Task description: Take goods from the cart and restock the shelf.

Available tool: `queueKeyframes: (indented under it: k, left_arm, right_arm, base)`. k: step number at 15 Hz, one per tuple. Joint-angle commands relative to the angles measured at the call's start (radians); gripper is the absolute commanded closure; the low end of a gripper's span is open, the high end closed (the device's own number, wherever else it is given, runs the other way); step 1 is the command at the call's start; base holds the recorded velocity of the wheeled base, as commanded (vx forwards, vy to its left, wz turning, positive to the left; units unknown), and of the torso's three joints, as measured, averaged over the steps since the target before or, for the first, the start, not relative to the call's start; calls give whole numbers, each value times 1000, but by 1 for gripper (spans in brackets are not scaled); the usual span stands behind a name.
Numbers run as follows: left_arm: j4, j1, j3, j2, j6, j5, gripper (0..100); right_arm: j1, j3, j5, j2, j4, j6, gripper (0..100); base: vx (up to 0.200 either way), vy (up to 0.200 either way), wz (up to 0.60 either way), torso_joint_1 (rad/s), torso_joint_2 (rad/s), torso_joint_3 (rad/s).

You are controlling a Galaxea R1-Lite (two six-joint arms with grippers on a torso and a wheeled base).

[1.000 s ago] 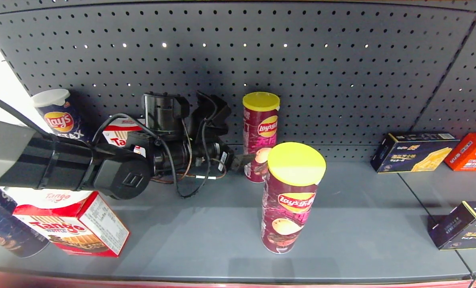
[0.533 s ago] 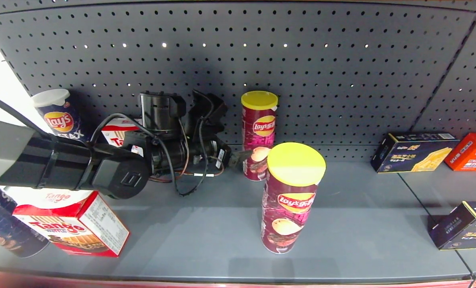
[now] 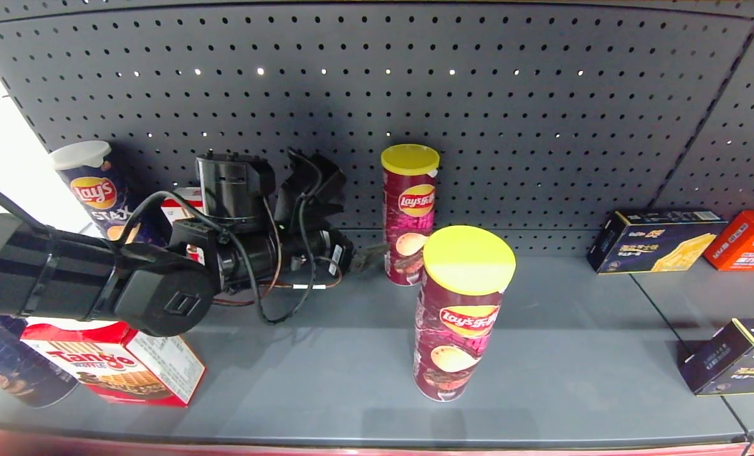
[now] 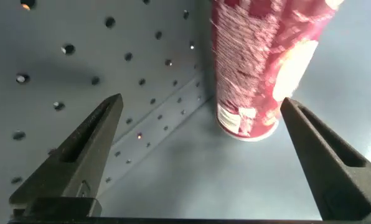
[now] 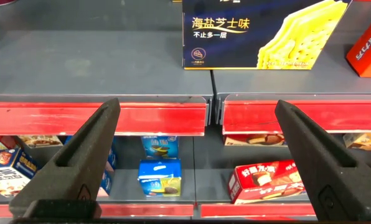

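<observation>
Two maroon chips cans with yellow lids stand upright on the grey shelf. The rear can is near the pegboard, and the front can is nearer the shelf edge. My left gripper lies just left of the rear can's base, open and holding nothing. In the left wrist view the rear can stands beyond the spread fingers of the left gripper, apart from them. My right gripper is open and empty in front of a shelf's red edge strip.
A red-and-white wafer box sits at the front left and a blue chips can at the rear left. Dark blue boxes and an orange box stand at the right. A biscuit box lies beyond the right gripper.
My left arm has drawn back to the left, so the open gripper has come away from the rear can. The can stays standing on the shelf.
</observation>
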Motion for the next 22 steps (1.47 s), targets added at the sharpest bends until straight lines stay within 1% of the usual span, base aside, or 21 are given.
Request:
queueKeyframes:
  k: [1,3,4,5,7,8,9,11,13,15,18,19,20,22]
  left_arm:
    - [-13,-4,4,-5,1,69,0]
    - [-13,-7,-11,19,7,92,0]
    - [-13,-10,-20,33,12,133,0]
    - [-13,-19,-33,45,13,153,0]
    - [-13,-29,-46,58,15,164,0]
    - [-13,-47,-72,78,39,195,0]
    - [-13,-50,-82,84,47,195,0]
    - [-13,-62,-89,90,47,195,0]
    - [-14,-62,-80,87,47,196,0]
    - [-14,-61,-60,78,46,196,0]
    - [-14,-62,-28,7,44,195,0]
    - [-2,-61,-28,-27,35,193,0]
    - [1,-72,-33,-71,12,191,0]
    - [39,-98,-22,-169,-2,191,0]
  right_arm:
    - [2,0,0,2,0,0,0]
    - [0,0,0,2,0,0,0]
    - [0,0,0,2,0,0,0]
    - [2,0,0,2,0,0,0]
    - [0,0,0,2,0,0,0]
    - [0,0,0,2,0,0,0]
    - [0,0,1,2,0,0,0]
    - [2,0,1,2,0,0,0]
    - [0,0,1,2,0,0,0]
    - [0,0,1,2,0,0,0]
    - [0,0,0,2,0,0,0]
    - [0,0,1,2,0,0,0]
    - [0,0,0,2,0,0,0]
    - [0,0,0,2,0,0,0]
  base:
    - [0,0,0,0,0,0]
    - [0,0,0,0,0,0]
    - [0,0,0,0,0,0]
    - [0,0,0,0,0,0]
    - [0,0,0,0,0,0]
    - [0,0,0,0,0,0]
    - [0,0,0,0,0,0]
    - [0,0,0,0,0,0]
    - [0,0,0,0,0,0]
    - [0,0,0,0,0,0]
    - [0,0,0,0,0,0]
    - [0,0,0,0,0,0]
    - [0,0,0,0,0,0]
    - [0,0,0,0,0,0]
